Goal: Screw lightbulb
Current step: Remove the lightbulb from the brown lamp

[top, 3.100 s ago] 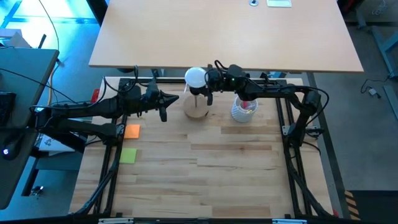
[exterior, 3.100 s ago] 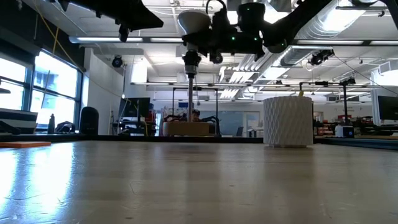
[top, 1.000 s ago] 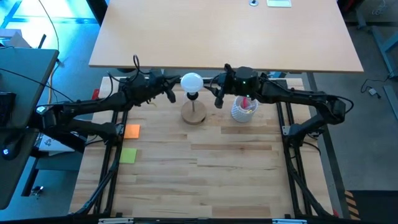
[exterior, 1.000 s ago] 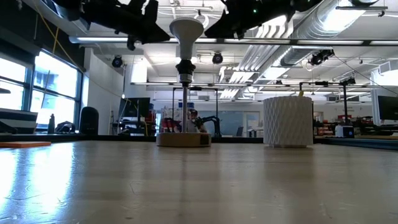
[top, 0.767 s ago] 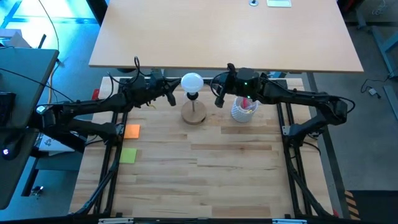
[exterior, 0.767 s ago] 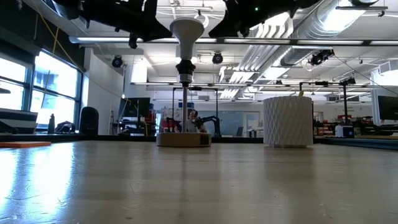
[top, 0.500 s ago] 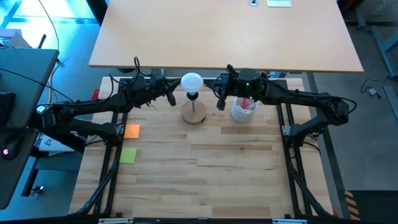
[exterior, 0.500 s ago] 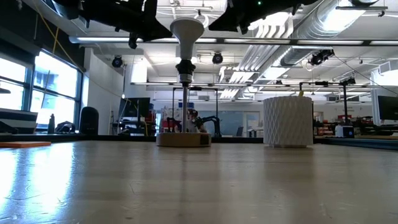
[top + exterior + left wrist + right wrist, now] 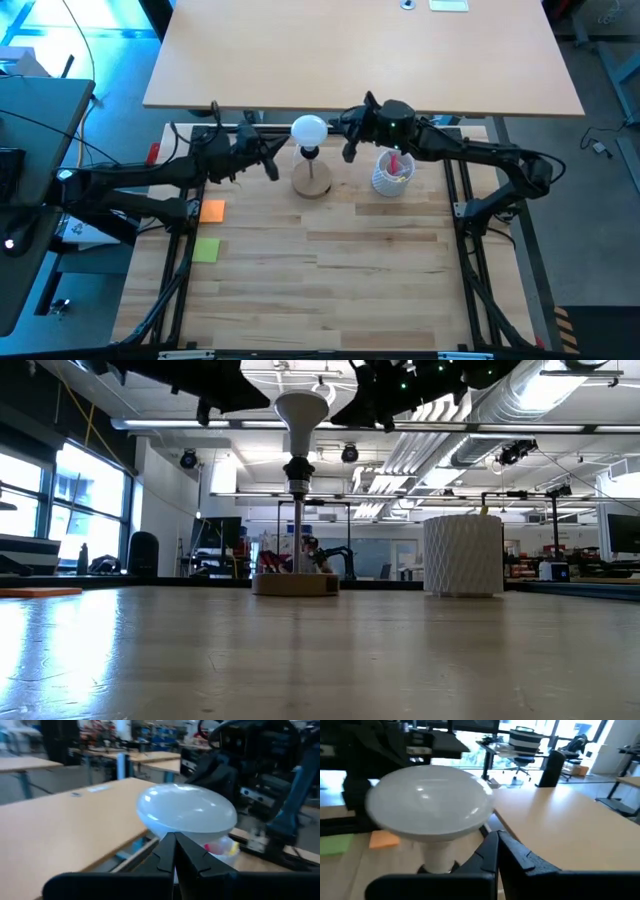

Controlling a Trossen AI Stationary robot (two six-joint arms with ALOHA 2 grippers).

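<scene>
At the table's far edge, left to right:
Left gripper (image 9: 272, 163): fingers pressed together, empty, just left of the bulb.
Lightbulb (image 9: 309, 131): upright in the socket on the wooden stand (image 9: 312, 183); white matte globe, narrow neck.
Handling: likely light, brittle, smooth; grip the globe's widest part gently.
Right gripper (image 9: 347, 150): pressed together, empty, just right.

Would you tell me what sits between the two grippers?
The lightbulb on its wooden stand, between left gripper and right gripper, in the high view.
</scene>
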